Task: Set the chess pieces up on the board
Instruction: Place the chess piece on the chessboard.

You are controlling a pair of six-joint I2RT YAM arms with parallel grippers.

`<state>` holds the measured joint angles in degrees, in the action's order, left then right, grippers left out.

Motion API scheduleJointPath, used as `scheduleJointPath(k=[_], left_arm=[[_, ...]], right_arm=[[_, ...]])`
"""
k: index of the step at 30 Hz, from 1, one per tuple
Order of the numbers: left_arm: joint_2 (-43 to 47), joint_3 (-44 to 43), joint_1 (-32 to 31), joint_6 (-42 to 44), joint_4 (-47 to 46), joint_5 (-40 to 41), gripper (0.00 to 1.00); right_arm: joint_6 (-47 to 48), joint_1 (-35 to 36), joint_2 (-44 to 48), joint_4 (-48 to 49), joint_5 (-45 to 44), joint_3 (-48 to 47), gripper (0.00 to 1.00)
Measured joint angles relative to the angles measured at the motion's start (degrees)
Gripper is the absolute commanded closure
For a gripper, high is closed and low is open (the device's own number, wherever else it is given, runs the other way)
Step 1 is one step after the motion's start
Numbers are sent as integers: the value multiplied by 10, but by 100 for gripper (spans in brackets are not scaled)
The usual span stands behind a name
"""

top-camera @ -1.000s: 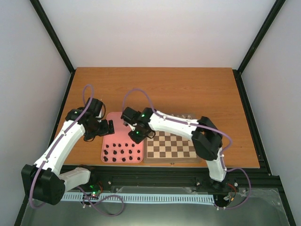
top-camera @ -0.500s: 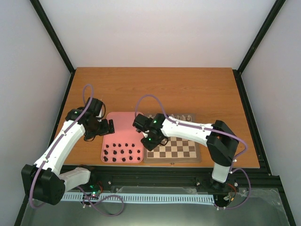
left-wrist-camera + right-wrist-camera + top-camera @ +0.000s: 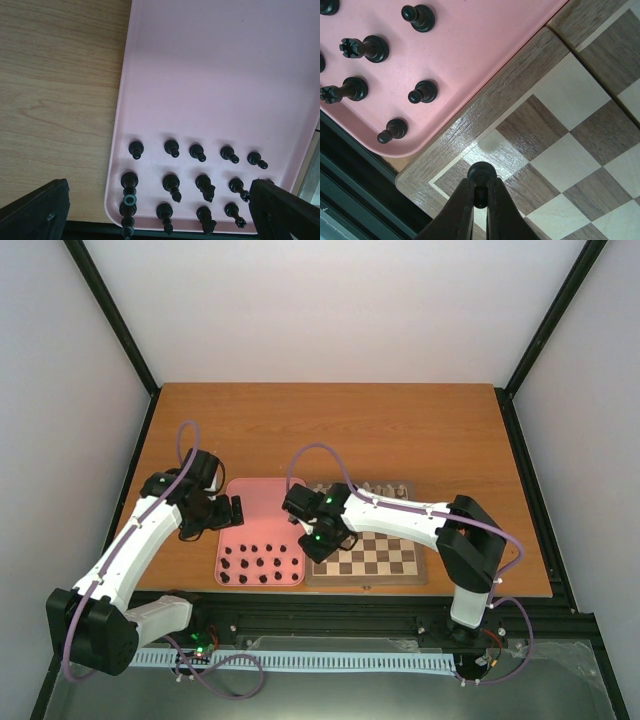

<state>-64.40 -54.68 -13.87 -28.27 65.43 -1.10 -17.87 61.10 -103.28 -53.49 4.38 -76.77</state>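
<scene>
The board (image 3: pixel 380 552) lies right of the pink tray (image 3: pixel 262 502). Several dark chess pieces (image 3: pixel 260 565) stand in rows at the tray's near end; they also show in the left wrist view (image 3: pixel 172 182). Cream pieces (image 3: pixel 375 487) line the board's far edge. My right gripper (image 3: pixel 318 538) hangs over the board's near-left corner. In the right wrist view it (image 3: pixel 480 194) is shut on a dark round-headed piece (image 3: pixel 481 172) just above the corner squares of the board (image 3: pixel 570 125). My left gripper (image 3: pixel 222 512) is open and empty above the tray (image 3: pixel 215 75).
The tray's near right corner (image 3: pixel 485 45) with several dark pieces shows in the right wrist view, touching the board's border. Bare wooden table (image 3: pixel 330 430) lies behind the tray and board. A black rail (image 3: pixel 350 605) runs along the table's near edge.
My right gripper has swung right from the tray to the board's near-left corner, carrying the dark piece. The left arm has not moved.
</scene>
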Motion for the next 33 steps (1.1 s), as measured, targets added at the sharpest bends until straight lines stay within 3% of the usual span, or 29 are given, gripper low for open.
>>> scheduleJointPath(k=[15, 20, 27, 33], left_arm=[[0, 5, 0, 0, -1, 0, 0], [0, 5, 0, 0, -1, 0, 0], [0, 6, 0, 0, -1, 0, 0], [1, 6, 0, 0, -1, -2, 0]], right_arm=[[0, 0, -17, 4, 9, 2, 96], [-1, 0, -19, 4, 8, 2, 88], [-2, 0, -19, 4, 7, 6, 85], [-4, 0, -19, 4, 8, 12, 69]])
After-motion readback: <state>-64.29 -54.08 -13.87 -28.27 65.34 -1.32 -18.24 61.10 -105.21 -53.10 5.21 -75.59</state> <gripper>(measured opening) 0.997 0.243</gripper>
